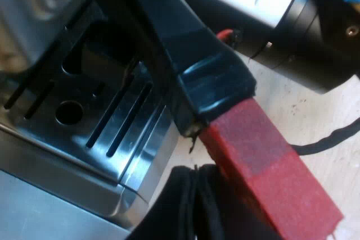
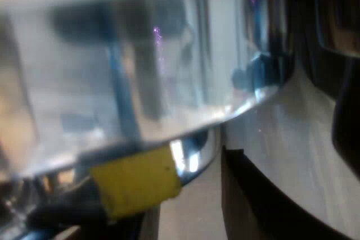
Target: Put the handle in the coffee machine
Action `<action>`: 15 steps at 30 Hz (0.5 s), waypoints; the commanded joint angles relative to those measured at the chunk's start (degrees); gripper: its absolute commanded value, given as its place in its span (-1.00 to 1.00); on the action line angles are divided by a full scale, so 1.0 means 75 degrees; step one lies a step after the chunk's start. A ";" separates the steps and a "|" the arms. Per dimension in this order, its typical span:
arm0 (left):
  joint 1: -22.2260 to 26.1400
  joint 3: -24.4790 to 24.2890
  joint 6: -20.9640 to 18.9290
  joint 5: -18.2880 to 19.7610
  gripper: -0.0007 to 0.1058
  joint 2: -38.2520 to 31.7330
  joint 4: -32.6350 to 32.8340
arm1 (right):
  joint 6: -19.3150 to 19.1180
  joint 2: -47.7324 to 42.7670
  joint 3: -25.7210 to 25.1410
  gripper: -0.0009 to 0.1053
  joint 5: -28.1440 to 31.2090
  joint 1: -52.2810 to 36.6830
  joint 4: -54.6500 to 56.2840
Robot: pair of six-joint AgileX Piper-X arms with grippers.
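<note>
The left gripper point(image 1: 194, 209) shows as a dark mass just under the handle's red end point(image 1: 270, 184). Whether it pinches the handle or stands spread cannot be told. The dark handle point(image 1: 169, 43) runs from that red end up toward the front of the espresso machine point(image 1: 34, 21), slanting over the slotted drip tray point(image 1: 107, 122). Past the tray's edge lies pale table point(image 1: 332, 111), open room beside the red end. Beyond the handle, the black and white right arm point(image 1: 315, 37) stands near. The right gripper point(image 2: 344, 111) is close against a shiny metal surface point(image 2: 169, 66) with a yellow block point(image 2: 138, 186) under its rim. Its grip cannot be told.
</note>
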 commanded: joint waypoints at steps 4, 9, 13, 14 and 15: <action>-0.0176 0.0141 -0.0244 0.0471 -0.98 -0.0124 0.0235 | -0.0001 -0.0158 -0.0195 -0.39 -0.0391 0.0129 0.0153; -0.0176 0.0448 -0.0579 0.0473 -0.98 -0.0124 -0.0311 | 0.0497 -0.0263 -0.0195 -0.39 -0.0591 0.0261 0.1053; -0.0197 0.0675 -0.0653 0.0489 -0.98 -0.0124 -0.0473 | 0.0591 -0.0275 -0.0195 -0.39 -0.0750 0.0259 0.1332; -0.0197 0.0681 -0.0652 0.0498 -0.98 -0.0124 -0.0476 | 0.0609 -0.0275 -0.0195 -0.39 -0.0750 0.0259 0.1402; -0.0197 0.0679 -0.0690 0.0517 -0.98 -0.0124 -0.0490 | 0.0635 -0.0275 -0.0195 -0.39 -0.0750 0.0274 0.1480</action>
